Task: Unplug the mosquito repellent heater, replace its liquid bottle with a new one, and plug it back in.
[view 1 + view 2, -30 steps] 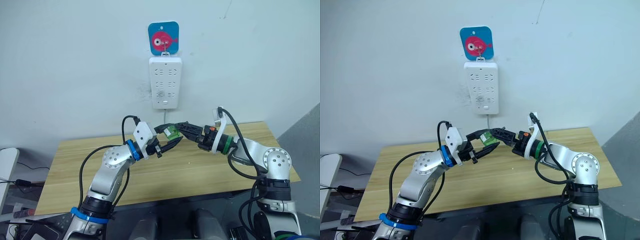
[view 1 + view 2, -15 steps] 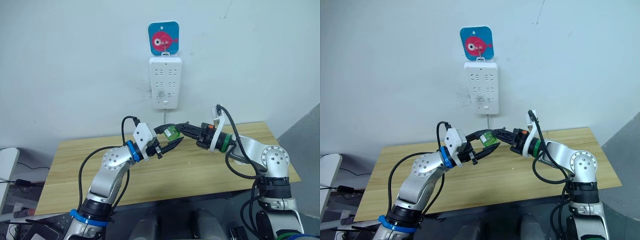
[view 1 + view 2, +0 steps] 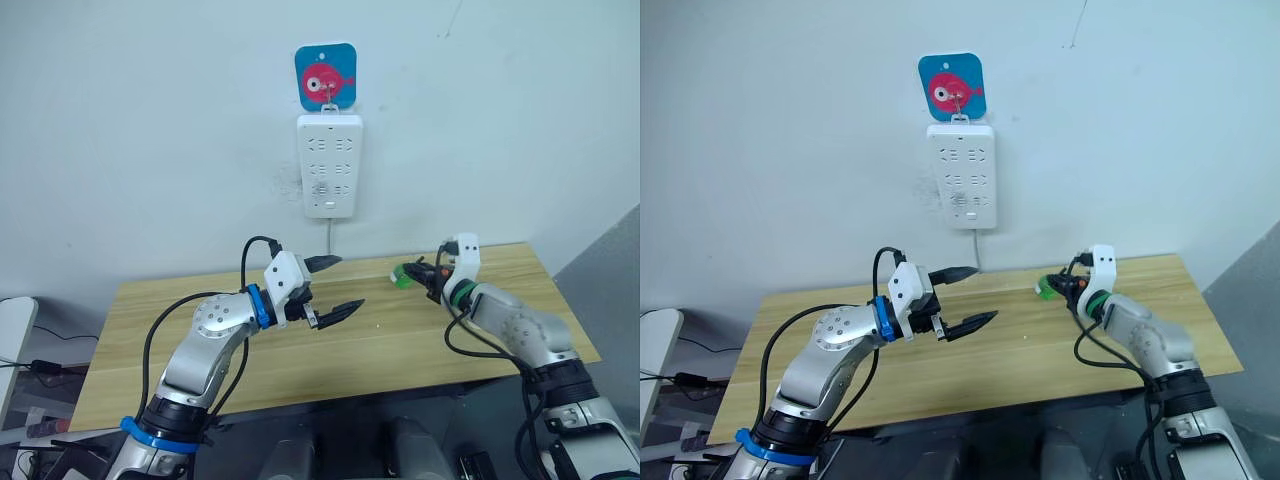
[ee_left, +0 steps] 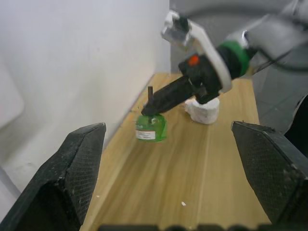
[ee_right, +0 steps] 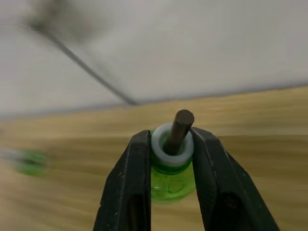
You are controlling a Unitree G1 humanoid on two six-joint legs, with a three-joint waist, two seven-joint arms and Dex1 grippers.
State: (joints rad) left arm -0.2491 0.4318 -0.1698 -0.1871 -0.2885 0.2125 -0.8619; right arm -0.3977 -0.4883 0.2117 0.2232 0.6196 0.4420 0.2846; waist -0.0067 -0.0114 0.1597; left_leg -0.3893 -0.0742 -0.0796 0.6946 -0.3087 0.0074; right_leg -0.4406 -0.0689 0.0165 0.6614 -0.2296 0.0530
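Over the counter's right part, the right end effector is clamping the bottle by its neck, wick pointing up, base nearly touching the wood. The left end effector is hanging wide apart, empty, well off to the bottle's left. The heater is lying just beside the bottle.

— Where are the two head cameras looking from?
— High up, facing the wall and angled down past the power strip onto the wooden table below it. They take in the same scene from some way back, a little offset sideways.
— And the left wrist one?
— It looks low along the table, with the wall beside it, towards the right gripper holding the green bottle.
— The right wrist one?
— Very near that same bottle, at a slant onto its wick, table and wall behind.
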